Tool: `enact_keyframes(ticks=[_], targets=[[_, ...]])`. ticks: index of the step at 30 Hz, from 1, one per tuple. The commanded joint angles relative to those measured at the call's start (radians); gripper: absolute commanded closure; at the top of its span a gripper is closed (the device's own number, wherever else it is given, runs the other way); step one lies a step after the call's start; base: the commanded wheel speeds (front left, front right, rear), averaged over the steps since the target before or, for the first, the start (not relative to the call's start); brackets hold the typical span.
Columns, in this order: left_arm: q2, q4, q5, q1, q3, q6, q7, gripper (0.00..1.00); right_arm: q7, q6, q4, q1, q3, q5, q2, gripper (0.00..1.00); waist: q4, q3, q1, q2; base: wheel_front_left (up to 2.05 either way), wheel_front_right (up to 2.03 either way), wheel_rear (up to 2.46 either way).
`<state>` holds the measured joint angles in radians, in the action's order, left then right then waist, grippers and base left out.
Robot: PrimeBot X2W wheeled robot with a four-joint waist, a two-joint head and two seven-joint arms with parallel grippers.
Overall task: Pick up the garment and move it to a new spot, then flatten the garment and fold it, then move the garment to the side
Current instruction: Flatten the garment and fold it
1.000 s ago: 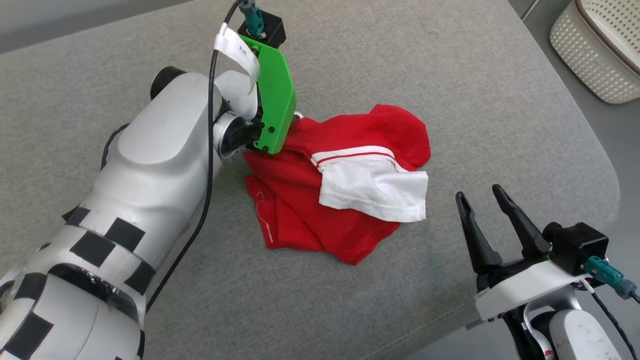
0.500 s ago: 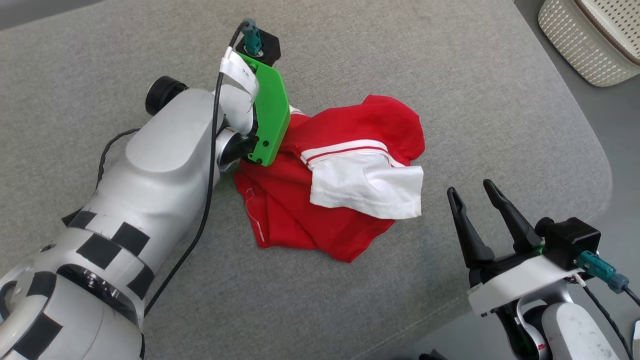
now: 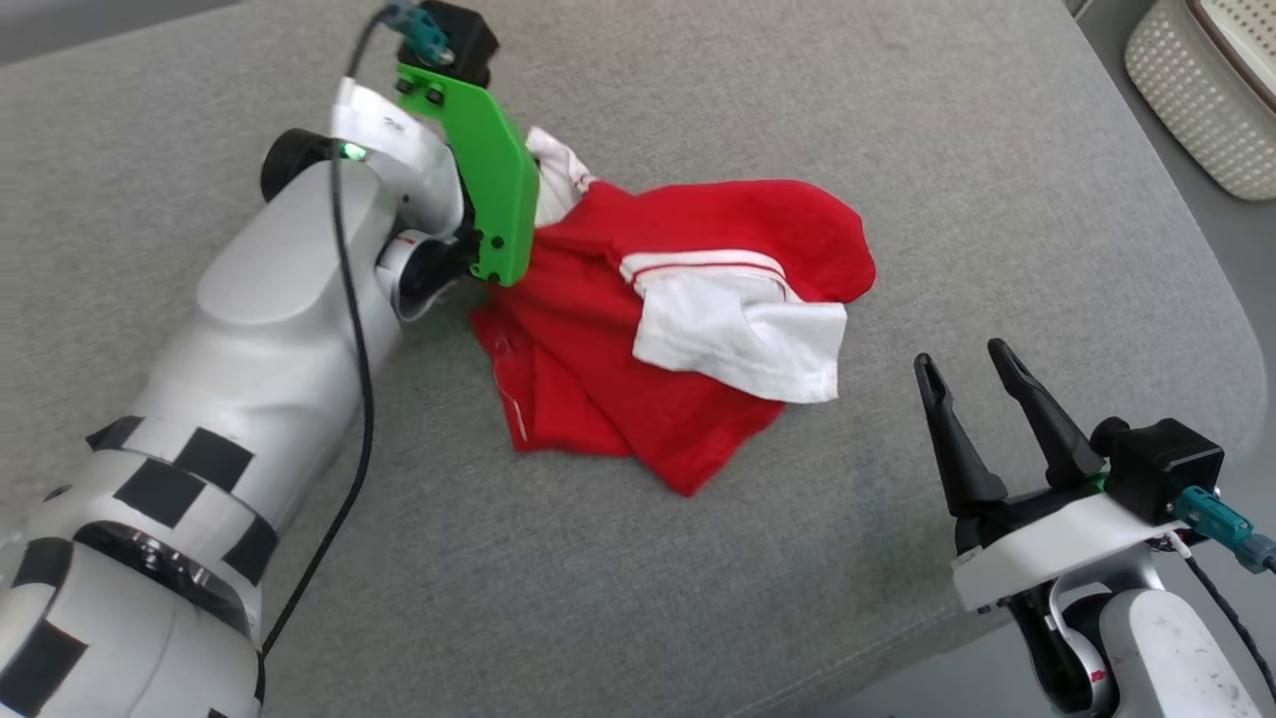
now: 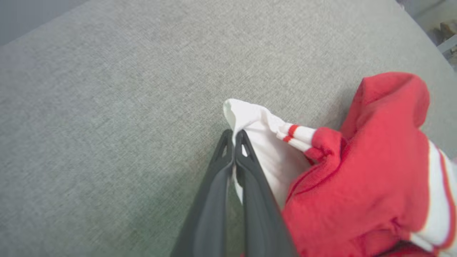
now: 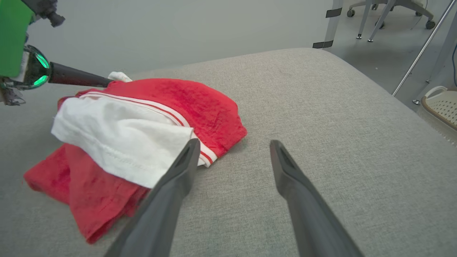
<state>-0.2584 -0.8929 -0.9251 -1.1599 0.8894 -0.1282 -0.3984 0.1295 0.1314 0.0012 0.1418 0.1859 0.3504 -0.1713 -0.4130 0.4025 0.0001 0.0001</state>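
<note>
Pinching a white sleeve of the garment (image 3: 598, 389) between the pressed-together fingers of my left gripper (image 4: 234, 135), I hold it at the heap's far left corner, with bare grey cushion (image 3: 150, 120) stretching wide to the left. The garment lies crumpled mid-cushion, its other white sleeve folded on top and a red corner pointing toward the near edge. To its right the cushion runs open to a rounded corner. My right gripper (image 3: 957, 357) hangs near the front edge, fingers spread, apart from the cloth. A pale basket (image 3: 1206, 120) stands beyond the cushion's right edge.
</note>
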Motion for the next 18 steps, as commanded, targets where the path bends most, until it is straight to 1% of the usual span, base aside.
enact_keyframes(ticks=[1, 9, 12, 14, 18], targets=[[-0.016, 0.0, -0.016, -0.028, -0.019, -0.002, 0.034, 1.0, -0.005, -0.001, -0.007, 0.005, -0.007, -0.007, -0.007, 0.0, 0.047, -0.044, -0.0001, -0.0001, 0.0, 0.0, 0.0], [-0.074, 0.001, -0.061, -0.035, -0.107, -0.002, 0.213, 1.0, -0.051, -0.001, -0.046, -0.031, -0.044, -0.026, -0.025, 0.0, 0.178, -0.14, -0.0001, -0.0001, 0.0, 0.0, 0.0], [-0.099, 0.012, -0.074, -0.013, -0.131, 0.002, 0.258, 1.0, -0.069, -0.001, -0.059, -0.046, -0.056, -0.031, -0.029, 0.0, 0.225, -0.17, -0.0001, -0.0001, 0.0, 0.0, 0.0], [-0.123, 0.028, -0.076, 0.012, -0.146, 0.012, 0.298, 1.0, -0.082, -0.001, -0.068, -0.058, -0.062, -0.034, -0.03, 0.0, 0.257, -0.189, -0.0001, -0.0001, 0.0, 0.0, 0.0], [-0.153, 0.092, -0.089, 0.086, -0.164, 0.023, 0.353, 1.0, -0.101, -0.001, -0.08, -0.075, -0.068, -0.038, -0.029, 0.0, 0.302, -0.213, -0.0001, -0.0001, 0.0, 0.0, 0.0]])
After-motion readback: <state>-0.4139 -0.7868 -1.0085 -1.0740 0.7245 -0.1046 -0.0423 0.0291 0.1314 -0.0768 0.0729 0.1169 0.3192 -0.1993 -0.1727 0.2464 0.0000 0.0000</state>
